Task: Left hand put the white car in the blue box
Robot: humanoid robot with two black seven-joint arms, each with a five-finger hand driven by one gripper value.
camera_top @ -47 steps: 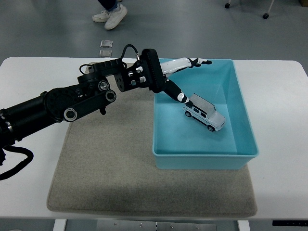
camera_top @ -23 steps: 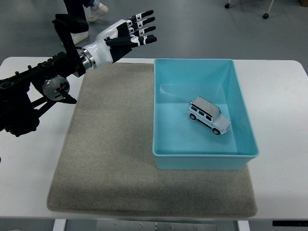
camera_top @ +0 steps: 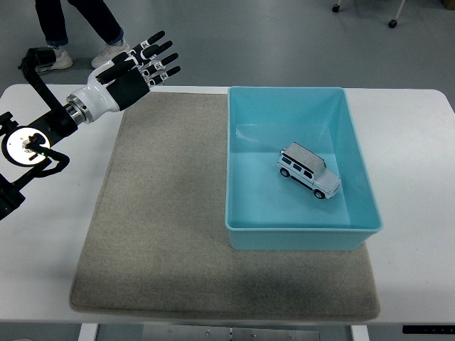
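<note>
Car (camera_top: 308, 170) is seen upright inside the box (camera_top: 359, 160), right of centre. Left hand (camera_top: 133, 71) is held at ten o'clock, fingers spread, holding nothing. Retreat is judged best made clear of the box rim.

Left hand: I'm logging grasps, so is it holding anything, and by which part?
Nothing. The left hand is open, and the white car lies free in the blue box.

A single high camera on the robot's side looks forward and down over the white table (camera_top: 412, 128).
</note>
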